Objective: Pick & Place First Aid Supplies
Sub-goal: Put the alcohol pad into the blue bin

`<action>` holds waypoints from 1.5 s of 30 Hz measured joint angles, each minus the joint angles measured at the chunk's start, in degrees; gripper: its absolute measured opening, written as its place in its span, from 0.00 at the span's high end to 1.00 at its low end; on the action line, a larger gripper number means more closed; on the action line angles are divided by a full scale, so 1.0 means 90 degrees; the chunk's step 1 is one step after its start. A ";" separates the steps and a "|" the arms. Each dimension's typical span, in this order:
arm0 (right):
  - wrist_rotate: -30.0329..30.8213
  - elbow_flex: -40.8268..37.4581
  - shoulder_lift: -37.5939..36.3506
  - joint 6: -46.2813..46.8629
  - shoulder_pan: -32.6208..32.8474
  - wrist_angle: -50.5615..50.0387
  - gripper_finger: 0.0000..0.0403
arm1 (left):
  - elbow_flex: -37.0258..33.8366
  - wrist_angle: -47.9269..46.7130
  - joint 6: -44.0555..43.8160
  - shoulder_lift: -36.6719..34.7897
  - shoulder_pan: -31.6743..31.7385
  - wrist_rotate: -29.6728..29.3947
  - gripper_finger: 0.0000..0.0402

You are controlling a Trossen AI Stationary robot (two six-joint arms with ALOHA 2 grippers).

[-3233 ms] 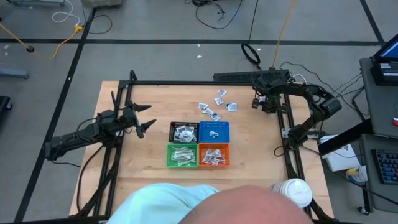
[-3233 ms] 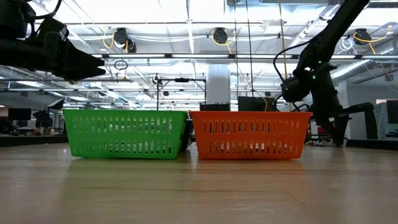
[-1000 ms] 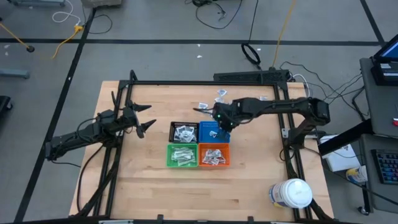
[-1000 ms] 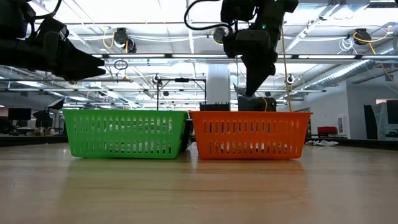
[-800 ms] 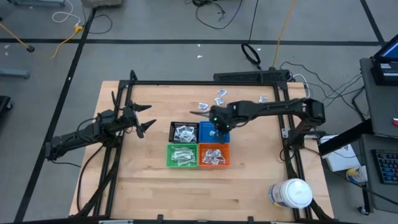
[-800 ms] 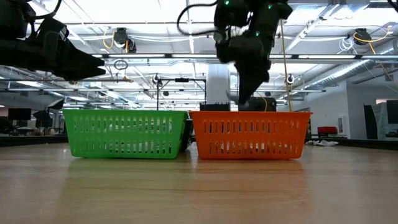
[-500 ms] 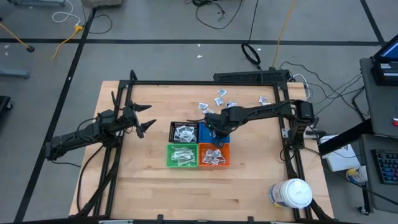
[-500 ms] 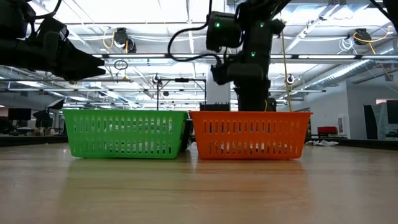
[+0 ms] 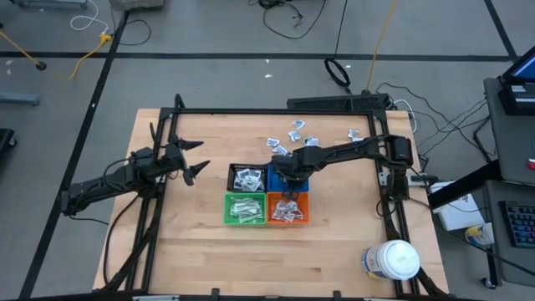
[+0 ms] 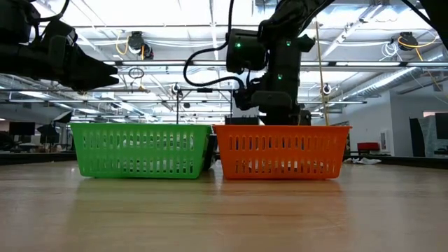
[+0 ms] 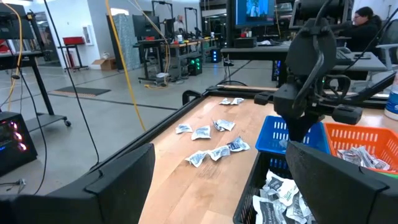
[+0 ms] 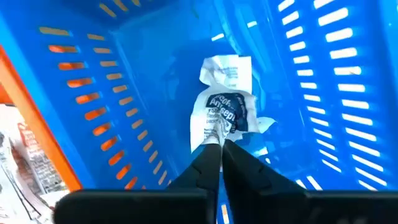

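We find the right gripper (image 12: pixel 216 148) lowered inside the blue bin (image 12: pixel 323 81), its fingers pinched on the near edge of a crumpled antiseptic packet (image 12: pixel 225 107); the packet hangs just above the bin floor and is not yet let go. In the high view the right gripper (image 9: pixel 287 178) sits over the blue bin (image 9: pixel 299 172), at 3 o'clock from the black bin (image 9: pixel 247 178).

Handling, as we judge it — the packet is light, thin and limp; its foil wrap is likely slick and creases easily; we would take hold at a flat edge or corner, not across the puffed middle.

Count: four bins — black, blue, green (image 9: pixel 245 208), orange (image 9: pixel 288 209); the loose packets (image 9: pixel 292 134) at 12 o'clock from the blue bin number about seven, with two more (image 9: pixel 353 134) toward 2 o'clock; the tally is uncertain where they overlap; one white jar (image 9: pixel 390 260) at 5 o'clock.

The left gripper (image 9: pixel 191 160) waits at 9 o'clock from the bins, fingers spread wide, holding nothing.
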 joint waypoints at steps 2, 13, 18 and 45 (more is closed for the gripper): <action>-0.0002 0.0000 0.0002 0.0007 -0.0002 0.0007 0.93 | -0.0001 0.0000 0.0000 0.0000 -0.0001 0.0000 0.09; 0.0009 0.0000 -0.0425 0.0002 -0.0088 0.0148 0.56 | 0.0000 0.0000 0.0000 0.0001 -0.0001 0.0000 0.09; -0.0006 0.0000 -0.0894 -0.0034 -0.0231 -0.0029 0.51 | -0.0002 0.0000 0.0000 0.0002 -0.0002 0.0000 0.09; 0.0014 -0.0019 -0.1853 0.0193 -0.2514 -0.1065 0.56 | 0.0000 0.0000 0.0000 0.0002 -0.0002 0.0000 0.09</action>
